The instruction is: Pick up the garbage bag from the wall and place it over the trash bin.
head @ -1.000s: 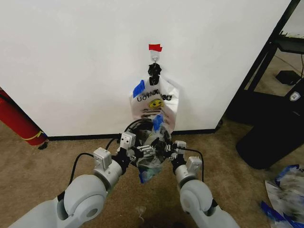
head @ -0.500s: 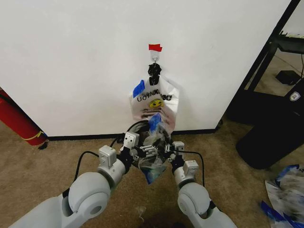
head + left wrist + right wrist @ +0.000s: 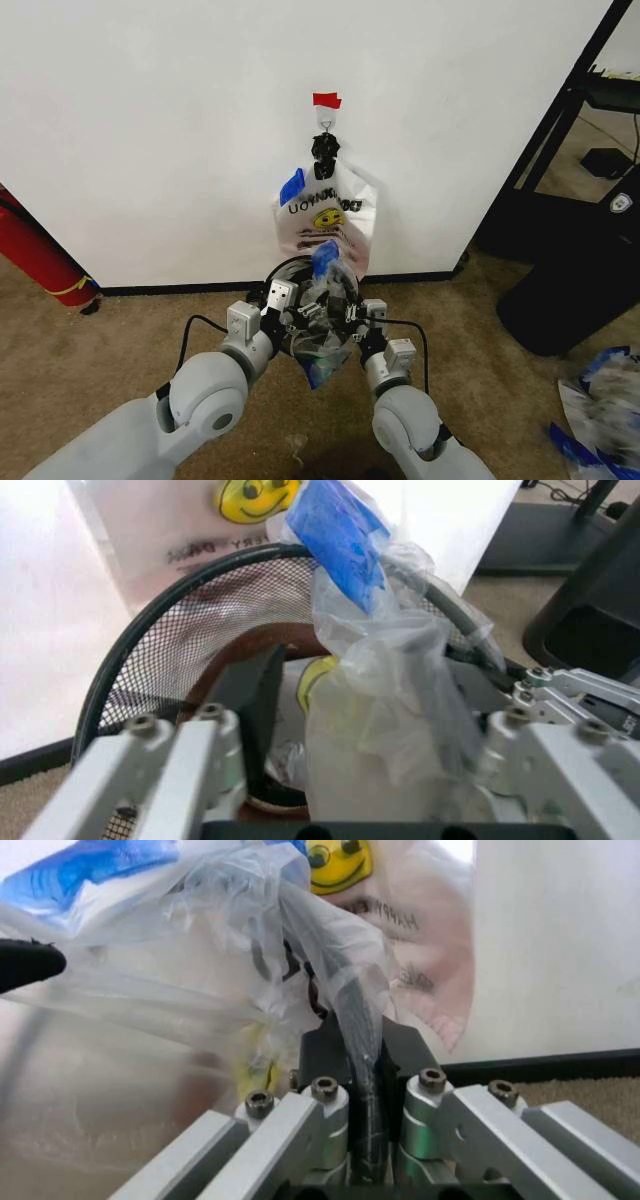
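Observation:
The black mesh trash bin [image 3: 290, 263] stands on the carpet against the white wall [image 3: 150, 120], under the red-taped hook [image 3: 326, 101]. The clear garbage bag [image 3: 322, 358], with a blue strip [image 3: 345, 547], lies bunched over the bin's mouth, and a tail hangs down its near side. My right gripper [image 3: 365, 1065] is shut on the bag film where it wraps the bin's rim [image 3: 345, 1012]. On the bin's left side, my left gripper [image 3: 380, 727] is open with crumpled film between its fingers [image 3: 255, 697]. In the head view both grippers [image 3: 290, 305] [image 3: 352, 312] flank the bin.
A white smiley-face shopping bag [image 3: 328, 215] hangs from the hook just above the bin. A red cylinder [image 3: 35, 255] leans at the far left. Dark furniture [image 3: 580, 260] stands at the right, with crumpled plastic [image 3: 600, 410] on the carpet near it.
My left arm has pushed forward and to the right, closer to the bin. The bag's hanging tail has shifted slightly right. The right gripper has stayed still.

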